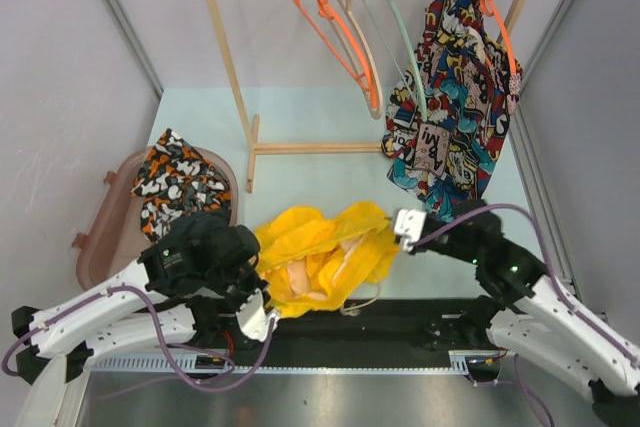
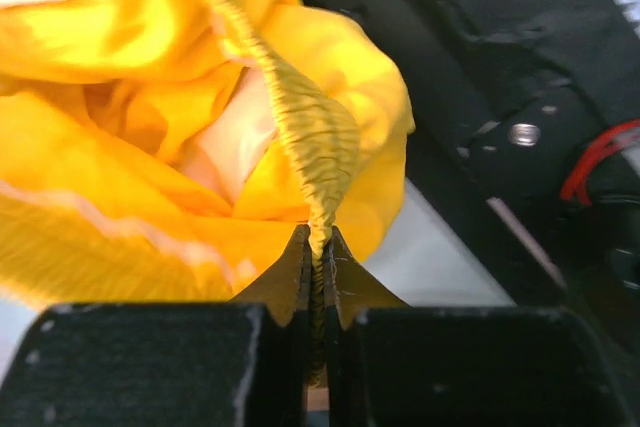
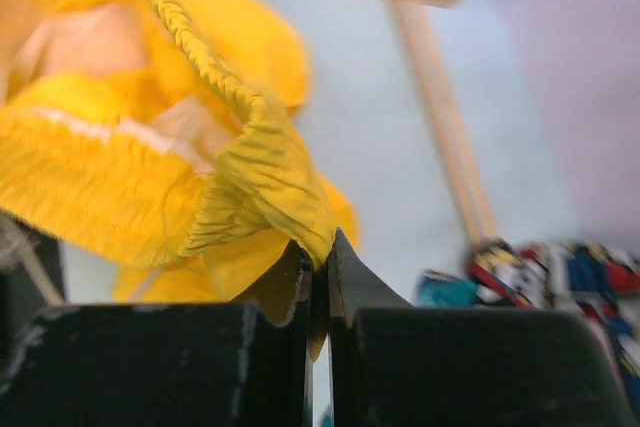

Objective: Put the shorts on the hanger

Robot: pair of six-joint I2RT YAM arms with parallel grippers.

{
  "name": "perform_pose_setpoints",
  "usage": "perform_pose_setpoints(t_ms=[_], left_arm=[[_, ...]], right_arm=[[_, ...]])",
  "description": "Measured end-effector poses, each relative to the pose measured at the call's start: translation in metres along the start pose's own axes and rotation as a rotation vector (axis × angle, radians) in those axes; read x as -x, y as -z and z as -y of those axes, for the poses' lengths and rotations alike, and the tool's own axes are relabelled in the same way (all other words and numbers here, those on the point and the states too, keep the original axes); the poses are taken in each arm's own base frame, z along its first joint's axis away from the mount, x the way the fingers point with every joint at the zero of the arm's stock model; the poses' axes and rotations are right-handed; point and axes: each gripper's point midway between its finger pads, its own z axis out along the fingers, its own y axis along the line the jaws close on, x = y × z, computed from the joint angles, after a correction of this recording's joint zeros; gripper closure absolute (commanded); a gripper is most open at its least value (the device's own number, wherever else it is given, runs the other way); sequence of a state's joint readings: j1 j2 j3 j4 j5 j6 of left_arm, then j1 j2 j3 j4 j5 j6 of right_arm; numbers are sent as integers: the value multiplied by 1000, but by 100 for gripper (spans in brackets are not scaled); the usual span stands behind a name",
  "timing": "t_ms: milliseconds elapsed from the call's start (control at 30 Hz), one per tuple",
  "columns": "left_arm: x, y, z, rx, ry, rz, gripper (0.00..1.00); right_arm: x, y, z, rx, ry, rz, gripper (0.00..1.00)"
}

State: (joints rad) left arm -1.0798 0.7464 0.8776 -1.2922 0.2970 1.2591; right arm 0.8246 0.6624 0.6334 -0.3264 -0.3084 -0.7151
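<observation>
The yellow shorts (image 1: 320, 252) hang bunched between my two grippers above the table's near edge. My left gripper (image 1: 262, 315) is shut on the elastic waistband (image 2: 318, 147) at the shorts' lower left. My right gripper (image 1: 403, 224) is shut on the waistband (image 3: 265, 162) at their right end. The shorts fill the left part of each wrist view. The pale mint-green hanger (image 1: 400, 32) hangs on the rack's rail at the back, empty, well beyond both grippers.
A wooden rack (image 1: 235, 87) stands at the back with an orange hanger (image 1: 335, 27), a beige hanger (image 1: 360, 32) and a comic-print garment (image 1: 455, 97) on another orange hanger. A brown basket (image 1: 100, 237) at the left holds an orange-black-white cloth (image 1: 180, 182).
</observation>
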Motion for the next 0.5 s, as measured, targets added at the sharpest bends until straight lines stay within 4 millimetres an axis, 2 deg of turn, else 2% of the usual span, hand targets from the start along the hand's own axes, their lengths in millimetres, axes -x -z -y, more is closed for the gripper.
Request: perform_pose_setpoints(t_ms=[67,100,133,200,267,400,433,500], left_arm=[[-1,-1,-13,33,-16,3,92],[-3,-2,-25,65,-26,5,90],[-5,-3,-33,81,-31,3,88],[-12,-1,-61,129,-5,5,77],[-20,0,-78,136,37,8,63],[-47,7,-120,152,233,53,52],[-55,9,-125,165,291,64,50],[-66,12,-135,208,421,113,41]], right_arm=[[8,21,34,-118,-45,10,100],[8,34,49,-174,-74,6,100],[5,41,57,-209,-98,-4,100],[-14,55,70,-262,-190,-52,100],[-30,61,76,-293,-268,-97,100],[-63,71,93,-373,-490,-180,100],[-67,71,95,-381,-529,-188,100],[-71,68,96,-389,-621,-193,100]])
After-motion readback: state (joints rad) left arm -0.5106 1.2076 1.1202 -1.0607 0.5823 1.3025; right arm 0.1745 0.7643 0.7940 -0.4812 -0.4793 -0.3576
